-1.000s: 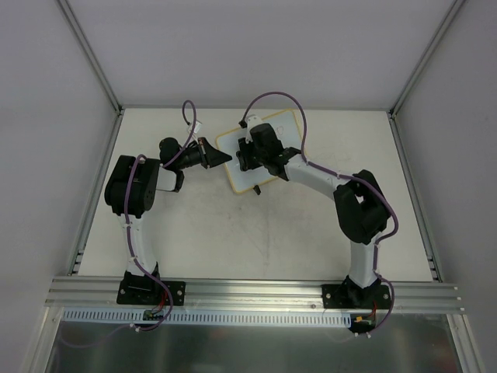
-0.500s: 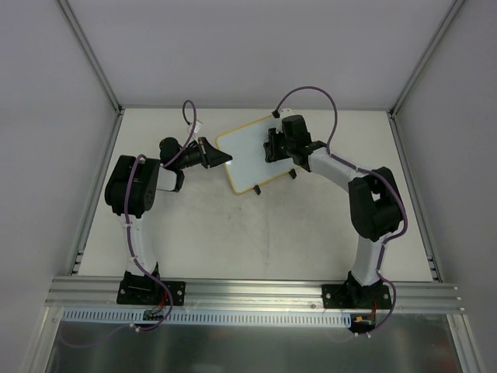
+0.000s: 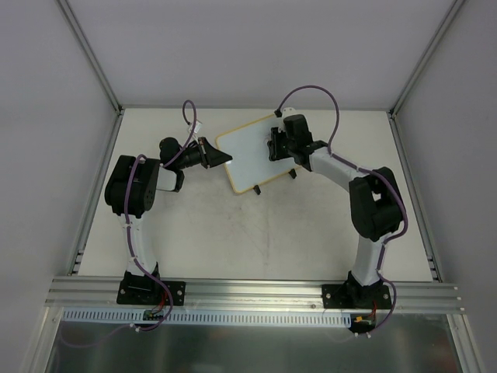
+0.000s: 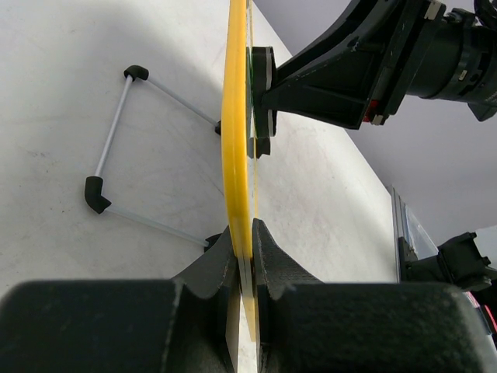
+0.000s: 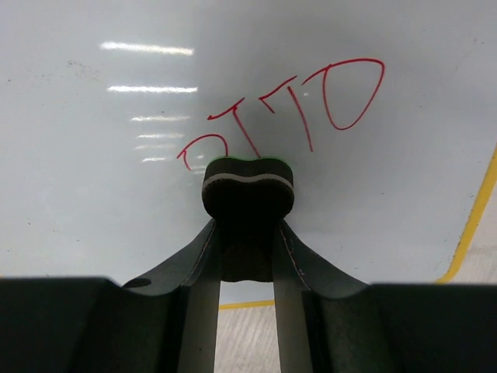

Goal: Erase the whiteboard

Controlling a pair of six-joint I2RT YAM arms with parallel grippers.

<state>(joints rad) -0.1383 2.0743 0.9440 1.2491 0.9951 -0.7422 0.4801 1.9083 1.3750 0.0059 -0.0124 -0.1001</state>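
The whiteboard (image 3: 248, 155), white with a yellow rim, lies tilted at the back middle of the table. My left gripper (image 3: 220, 156) is shut on its left edge; the left wrist view shows the yellow rim (image 4: 235, 140) edge-on between my jaws (image 4: 246, 237). My right gripper (image 3: 276, 146) is shut on a small black eraser (image 5: 248, 186) and presses it against the board face (image 5: 93, 194), just below red handwriting (image 5: 311, 101). The eraser also shows in the left wrist view (image 4: 260, 93), touching the board.
Two black clip feet with thin white rods (image 4: 116, 132) prop the board off the cream table (image 3: 256, 233). Grey walls and aluminium posts (image 3: 89, 54) close in the back and sides. A metal rail (image 3: 256, 291) runs along the near edge.
My right gripper with the eraser has moved from the board's middle toward its right part, then shifted slightly. The left gripper and the board have stayed still.
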